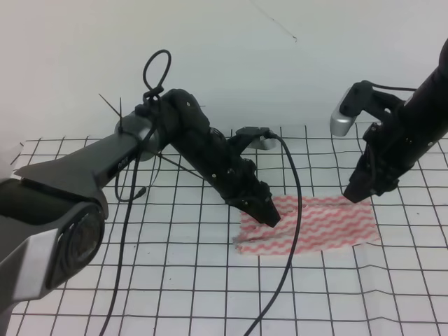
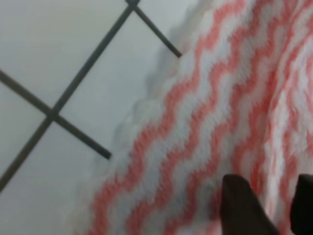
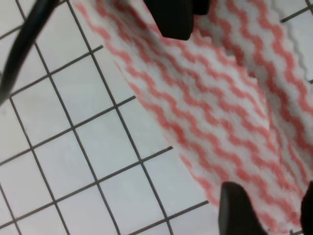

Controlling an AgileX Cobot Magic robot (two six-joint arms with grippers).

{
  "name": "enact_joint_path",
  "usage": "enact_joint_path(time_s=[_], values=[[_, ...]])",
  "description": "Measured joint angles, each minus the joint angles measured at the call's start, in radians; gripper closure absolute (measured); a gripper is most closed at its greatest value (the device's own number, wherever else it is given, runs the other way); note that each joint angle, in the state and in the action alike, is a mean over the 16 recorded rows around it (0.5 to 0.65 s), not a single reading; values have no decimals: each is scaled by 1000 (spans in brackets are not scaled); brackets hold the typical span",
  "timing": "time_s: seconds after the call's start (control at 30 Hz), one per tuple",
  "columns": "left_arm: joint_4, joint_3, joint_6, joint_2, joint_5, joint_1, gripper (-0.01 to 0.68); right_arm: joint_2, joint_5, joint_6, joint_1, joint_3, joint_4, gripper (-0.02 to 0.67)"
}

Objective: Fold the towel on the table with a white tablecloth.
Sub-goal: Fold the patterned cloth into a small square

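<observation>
The towel (image 1: 315, 224), pink-red wavy stripes on white, lies flat on the white tablecloth (image 1: 175, 280) right of centre. My left gripper (image 1: 271, 215) reaches across and rests low on the towel's left end. In the left wrist view its dark fingertips (image 2: 239, 208) stand apart over the striped towel (image 2: 205, 137), open. My right gripper (image 1: 355, 194) hovers just above the towel's far right edge. In the right wrist view its fingers (image 3: 237, 210) are spread, open, with the towel (image 3: 220, 107) below.
A black cable (image 1: 295, 210) hangs from the left arm and drapes across the towel toward the front edge. The gridded tablecloth (image 3: 63, 147) covers the table on every side; a small wrinkle shows at the front right.
</observation>
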Motion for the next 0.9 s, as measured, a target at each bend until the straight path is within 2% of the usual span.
enact_joint_path(time_s=[0.4, 0.9], values=[[1, 0, -4, 0, 0, 0, 639, 0, -13, 7, 0, 1, -4, 367], [11, -43, -14, -1, 0, 0, 672, 0, -22, 22, 0, 1, -6, 367]])
